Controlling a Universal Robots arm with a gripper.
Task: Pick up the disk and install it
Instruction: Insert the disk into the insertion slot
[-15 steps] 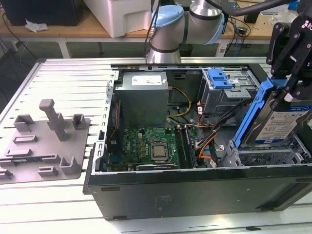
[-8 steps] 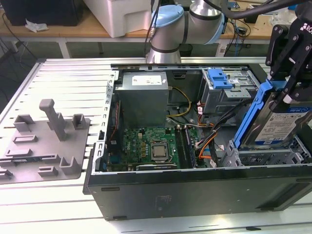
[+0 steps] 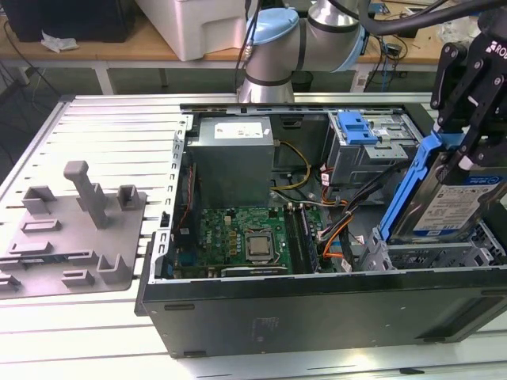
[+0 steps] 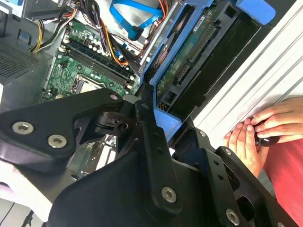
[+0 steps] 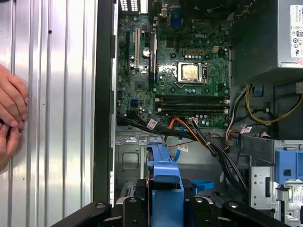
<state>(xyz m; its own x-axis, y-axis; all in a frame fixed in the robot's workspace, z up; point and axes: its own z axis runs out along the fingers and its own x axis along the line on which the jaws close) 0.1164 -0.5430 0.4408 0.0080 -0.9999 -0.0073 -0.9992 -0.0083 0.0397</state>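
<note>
Exterior view, nearest first: the grey drive cage (image 3: 432, 255) sits in the near corner of the case (image 3: 317, 317), at the exterior view's right. The disk (image 3: 451, 207) stands tilted just above it, lower end at the cage mouth. Its long axis slants up toward the exterior view's right, into the gripper (image 3: 458, 149), which is clamped on its upper end. Cables (image 3: 348, 229) crowd the exterior view's left of the cage. In the first wrist view a person's hand (image 5: 12, 111) rests on the table (image 5: 61, 94) beside the case wall.

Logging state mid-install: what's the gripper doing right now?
Gripper: shut on the silver rectangular hard disk in its blue plastic carrier frame.
</note>
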